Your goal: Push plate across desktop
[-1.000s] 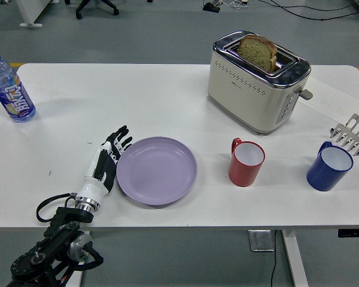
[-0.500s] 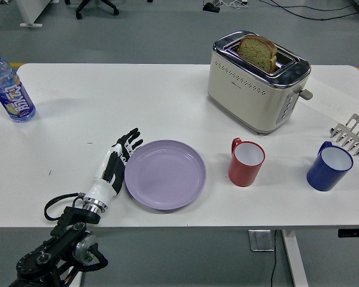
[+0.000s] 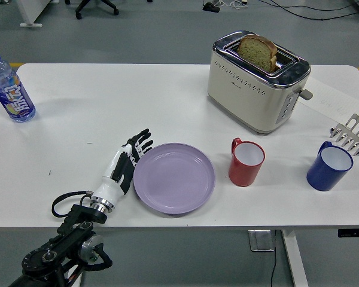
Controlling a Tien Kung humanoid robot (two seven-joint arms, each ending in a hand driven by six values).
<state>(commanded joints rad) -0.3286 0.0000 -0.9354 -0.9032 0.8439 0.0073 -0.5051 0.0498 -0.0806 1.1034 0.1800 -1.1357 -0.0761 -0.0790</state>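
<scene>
White bench (image 3: 167,107), left hand (image 3: 127,162) flat against lilac plate (image 3: 174,178).
Hand's fingers are extended and grip nothing, side pressed to the plate's left rim. Plate sits near the bench's front edge, just left of the red mug (image 3: 246,161). Blue mug (image 3: 329,167) well right of the red mug, toaster (image 3: 257,82) with bread behind it, bottle (image 3: 9,88) far left.

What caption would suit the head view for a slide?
Left hand, fingers open, pressing against the left rim of the purple plate, with the red mug just to its right.
</scene>
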